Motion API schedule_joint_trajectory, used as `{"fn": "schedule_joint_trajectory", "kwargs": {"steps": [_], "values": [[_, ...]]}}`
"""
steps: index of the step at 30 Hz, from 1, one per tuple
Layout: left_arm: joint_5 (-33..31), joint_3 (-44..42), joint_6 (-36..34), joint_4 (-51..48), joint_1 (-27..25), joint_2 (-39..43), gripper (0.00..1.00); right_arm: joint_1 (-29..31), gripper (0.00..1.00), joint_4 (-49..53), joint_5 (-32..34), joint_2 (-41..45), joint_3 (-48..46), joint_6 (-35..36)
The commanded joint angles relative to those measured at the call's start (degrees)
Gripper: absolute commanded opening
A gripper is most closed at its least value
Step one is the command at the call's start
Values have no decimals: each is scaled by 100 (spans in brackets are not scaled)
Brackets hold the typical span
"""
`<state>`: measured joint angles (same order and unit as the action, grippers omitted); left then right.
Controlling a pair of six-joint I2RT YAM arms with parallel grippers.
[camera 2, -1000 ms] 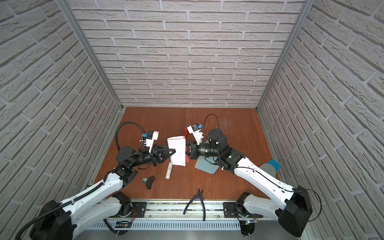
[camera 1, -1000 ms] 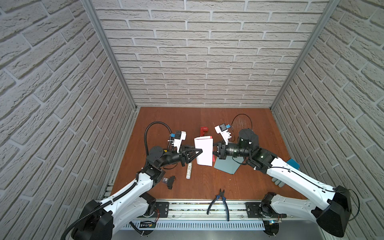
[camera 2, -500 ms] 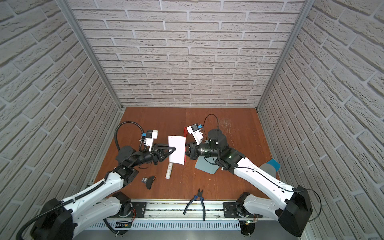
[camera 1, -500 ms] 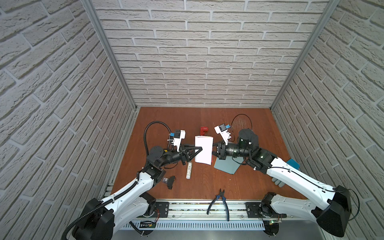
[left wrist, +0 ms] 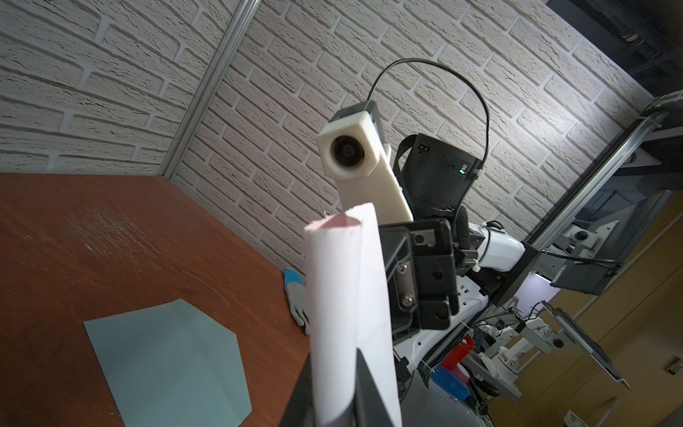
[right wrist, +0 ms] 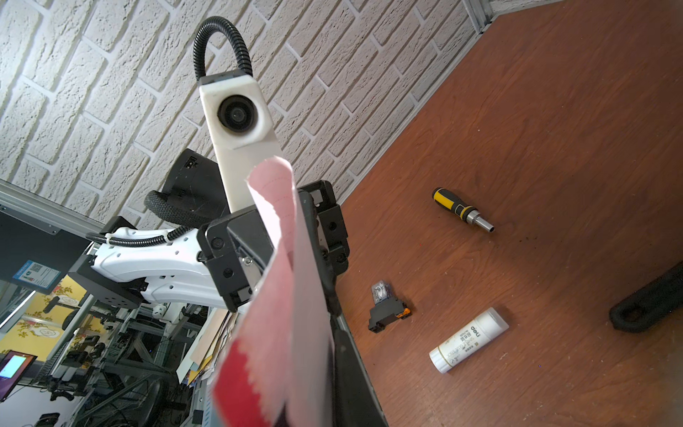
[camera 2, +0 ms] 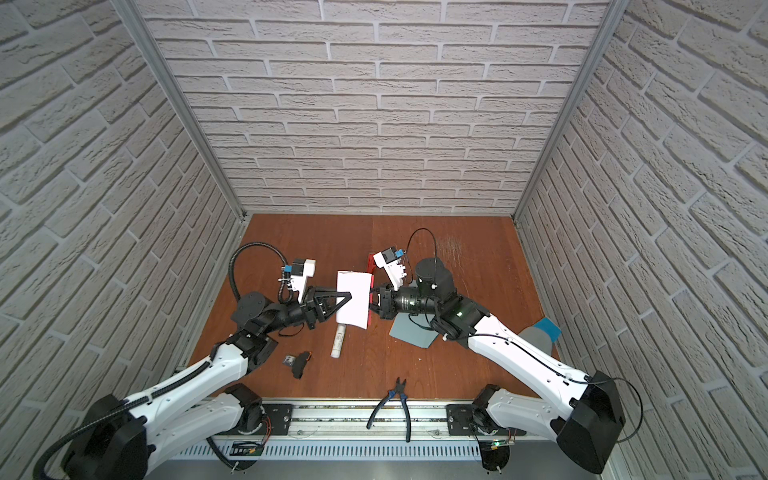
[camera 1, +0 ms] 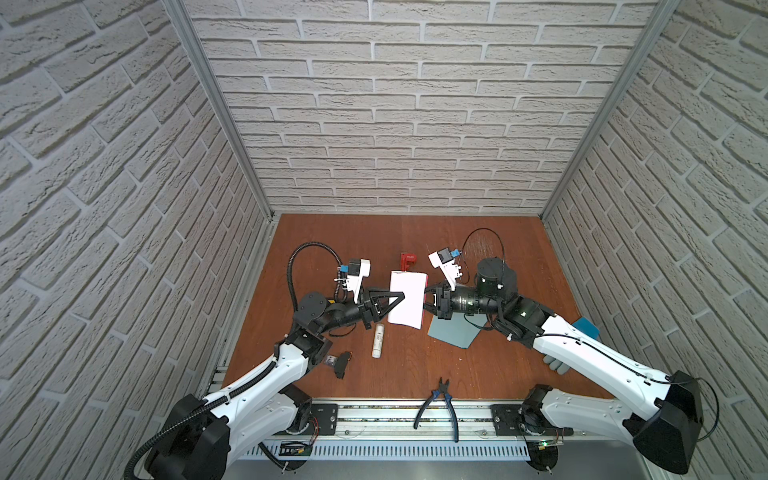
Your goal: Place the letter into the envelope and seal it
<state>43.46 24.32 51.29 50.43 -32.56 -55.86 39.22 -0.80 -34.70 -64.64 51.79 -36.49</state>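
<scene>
**A:** Where is the letter (camera 1: 406, 299)?

**B:** Up in the air over the middle of the desk (camera 1: 415, 241), slightly curled. Its white face is turned to both top views, and it sits between the two claws.

**A:** Left claw (camera 1: 400, 296)?

**B:** Narrow, pinched on the letter's left edge. Its wrist view shows the paper running between the dark fingers (left wrist: 299, 406).

**A:** And the right claw (camera 1: 425, 306)?

**B:** Its tips meet the red right edge, jaws close together. Whether it truly grips I cannot tell, because the paper hides the contact.

**A:** The envelope (camera 1: 451, 332)?

**B:** Flat on the desk under the right arm, pointed flap spread out, apart from the letter. A glue stick (camera 1: 378, 340) lies near the left claw.
</scene>
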Motion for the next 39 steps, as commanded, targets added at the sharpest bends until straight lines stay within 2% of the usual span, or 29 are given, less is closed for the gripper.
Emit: {"fn": "schedule_joint_trajectory", "kwargs": {"steps": [1,9,14,19,22,27,32,35,39], "values": [[40,47,8,414,-34,14,13,50,14,-56,66,116,94,151],[77,34,-20,368,-29,51,10,50,19,104,264,228,96,246],[62,31,-158,108,-23,173,8,42,33,610,633,414,227,475],[-38,55,-499,-535,20,558,8,17,42,1328,1273,818,323,806],[-68,56,-582,-755,97,742,8,-67,48,1679,1430,1075,336,922],[-53,89,-572,-779,125,723,8,-110,62,1650,1235,1237,268,819],[-45,119,-438,-508,118,527,9,-108,72,662,579,949,10,264],[-61,135,-344,-316,100,420,10,-91,75,317,296,570,11,116],[-84,157,-286,-201,78,370,10,-40,76,126,380,315,-24,43]]}}
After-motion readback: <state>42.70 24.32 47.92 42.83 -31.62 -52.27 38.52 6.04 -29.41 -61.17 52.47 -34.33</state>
